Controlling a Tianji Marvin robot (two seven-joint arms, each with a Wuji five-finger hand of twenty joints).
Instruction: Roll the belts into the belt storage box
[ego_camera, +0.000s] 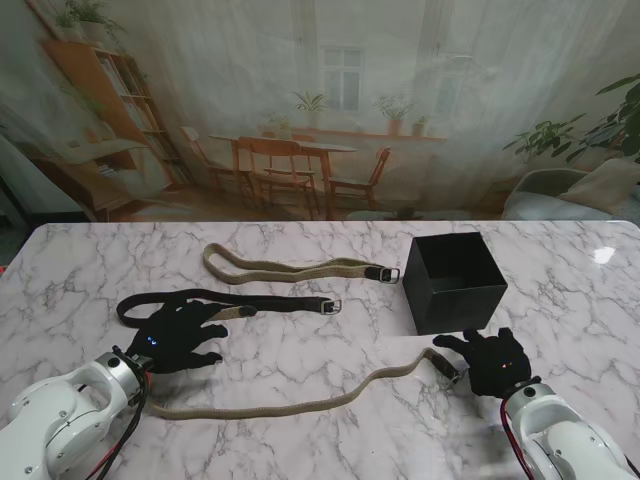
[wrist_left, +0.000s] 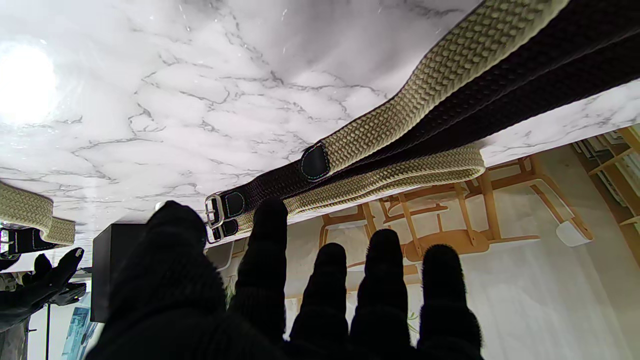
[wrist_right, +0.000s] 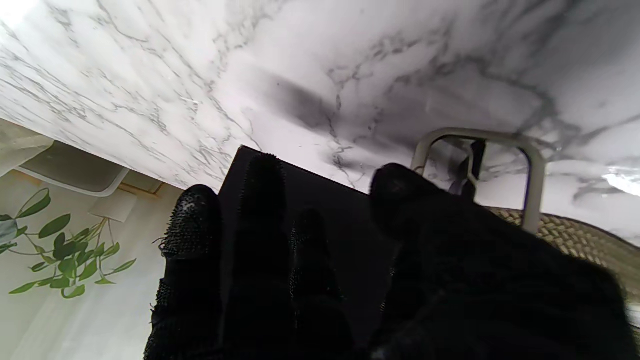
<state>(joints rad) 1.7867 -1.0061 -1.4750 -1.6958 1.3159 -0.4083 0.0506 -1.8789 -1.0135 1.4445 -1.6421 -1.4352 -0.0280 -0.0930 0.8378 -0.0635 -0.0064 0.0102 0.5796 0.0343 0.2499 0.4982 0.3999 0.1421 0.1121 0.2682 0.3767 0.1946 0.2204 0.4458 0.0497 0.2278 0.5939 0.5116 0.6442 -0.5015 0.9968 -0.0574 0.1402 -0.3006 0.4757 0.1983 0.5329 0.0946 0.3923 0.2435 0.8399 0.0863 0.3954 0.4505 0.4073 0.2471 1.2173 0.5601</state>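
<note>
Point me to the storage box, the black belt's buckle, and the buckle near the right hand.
storage box (ego_camera: 462, 299), stand view, on its near outer wall.
black belt's buckle (ego_camera: 333, 306), stand view, on the metal frame.
buckle near the right hand (wrist_right: 535, 185), right wrist view, on the frame's side bar.

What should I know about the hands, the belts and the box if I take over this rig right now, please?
Left hand: fingers spread, resting by the black belt, holding nothing.
Right hand: at the buckle end of the near tan belt; whether it grips the buckle, I cannot tell.
Far tan belt lies farther from me, loosely folded, left of the black storage box.
Done: nothing rolled; the box looks empty.
Left: roll all three belts and place each in the box, probably starting with the near tan one.
</note>
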